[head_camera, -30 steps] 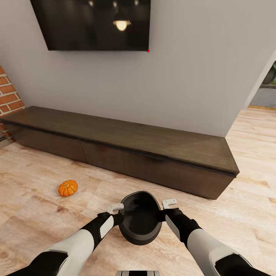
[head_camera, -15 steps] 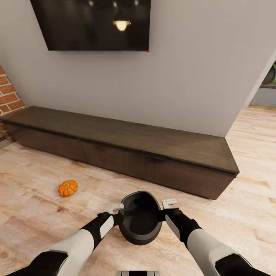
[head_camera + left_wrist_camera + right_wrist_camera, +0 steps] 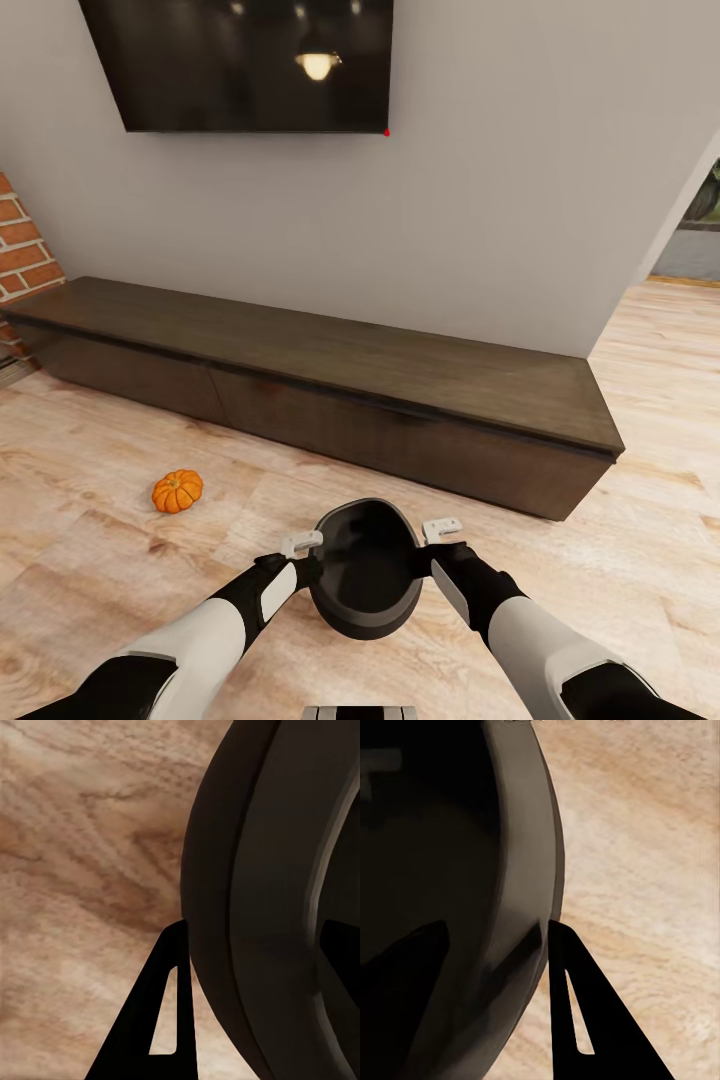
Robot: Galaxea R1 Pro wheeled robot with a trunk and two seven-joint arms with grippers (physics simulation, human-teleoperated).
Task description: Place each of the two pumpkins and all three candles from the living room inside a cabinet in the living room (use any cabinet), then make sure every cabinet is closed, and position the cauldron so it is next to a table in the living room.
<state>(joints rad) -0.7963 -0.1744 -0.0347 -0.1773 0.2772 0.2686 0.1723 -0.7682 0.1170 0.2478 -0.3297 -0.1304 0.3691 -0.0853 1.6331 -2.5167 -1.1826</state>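
Left gripper (image 3: pixel 308 560) pinches the cauldron (image 3: pixel 365 570) rim on one side; my right gripper (image 3: pixel 428 553) pinches the opposite rim, holding it above the floor (image 3: pixel 620 520) before the shut cabinet (image 3: pixel 330 385). I see one pumpkin (image 3: pixel 177 491) on the floor, well left of the cauldron.

A dark television (image 3: pixel 245 62) hangs on the pale grey wall (image 3: pixel 500 200), a ceiling lamp mirrored in its screen. Red brickwork (image 3: pixel 22 240) stands at far left. Light wood-plank floor (image 3: pixel 90 520) runs to a doorway (image 3: pixel 700 215) at far right.
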